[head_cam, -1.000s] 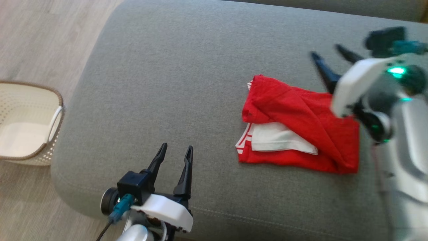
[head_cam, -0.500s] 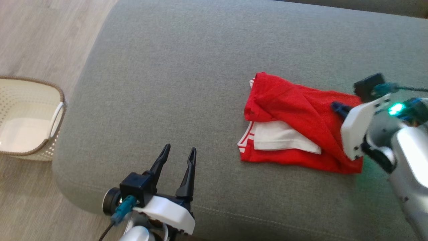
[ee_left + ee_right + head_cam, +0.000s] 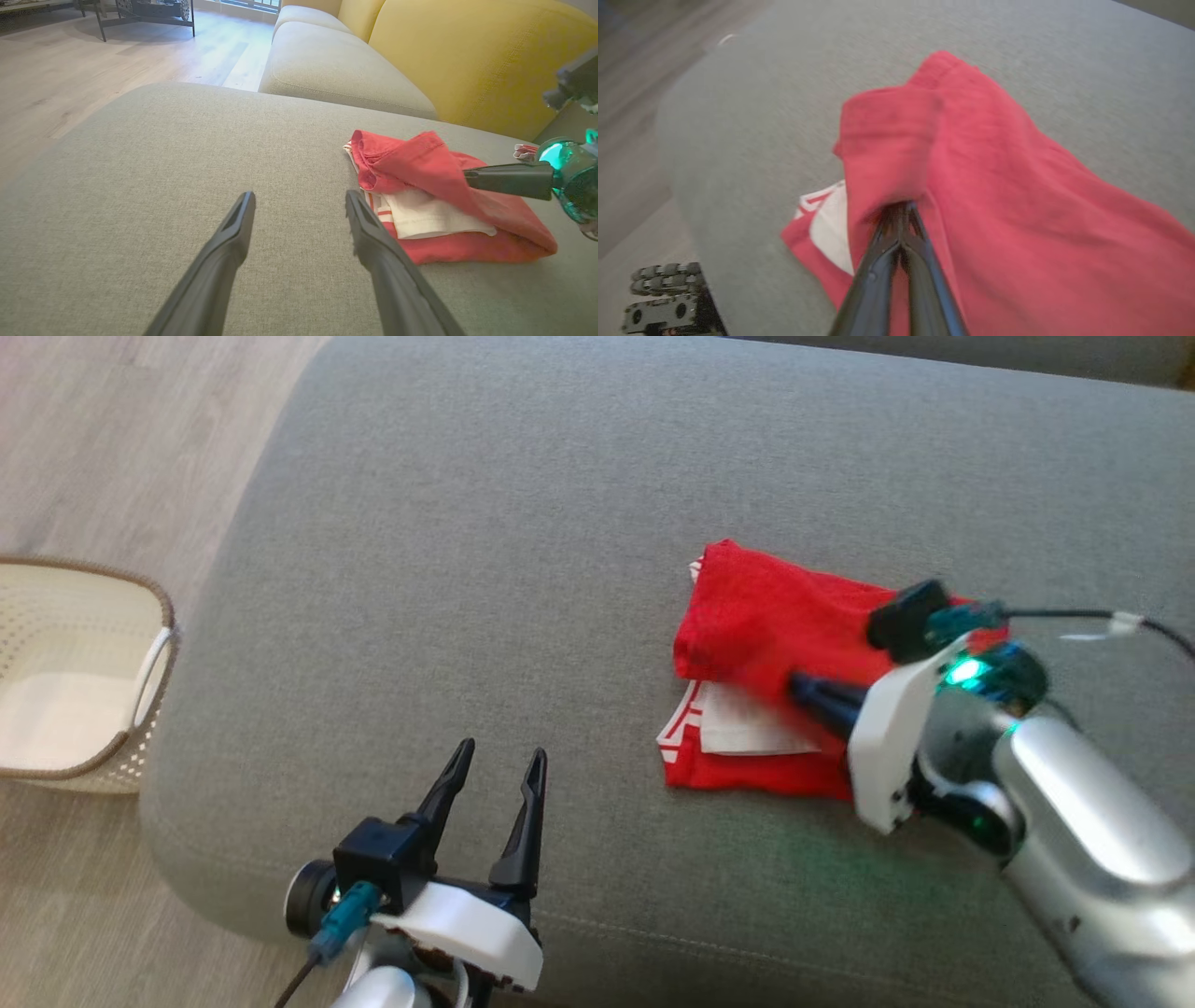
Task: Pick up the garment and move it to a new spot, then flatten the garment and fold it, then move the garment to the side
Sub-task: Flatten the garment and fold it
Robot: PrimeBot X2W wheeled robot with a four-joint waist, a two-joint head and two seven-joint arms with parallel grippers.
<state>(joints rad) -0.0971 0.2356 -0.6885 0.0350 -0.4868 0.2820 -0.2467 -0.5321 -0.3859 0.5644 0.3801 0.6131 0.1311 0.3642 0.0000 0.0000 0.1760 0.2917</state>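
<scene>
Red-and-white folded cloth garment (image 3: 766,616) lies on right half of grey upholstered cushion (image 3: 467,569). Right pincer (image 3: 798,686) over it from the right, tips in top fold. Left pincer (image 3: 499,754) at near edge, left of garment. White perforated basket (image 3: 170,616) on wooden floor (image 3: 112,448), left of cushion.

The left gripper (image 3: 499,749) sits low at the left, fingers spread wide and pointing forward. The right arm (image 3: 1074,821) reaches in from the right. The right gripper (image 3: 801,685) points leftward, fingers pressed together, tips pinching the garment (image 3: 775,616).
</scene>
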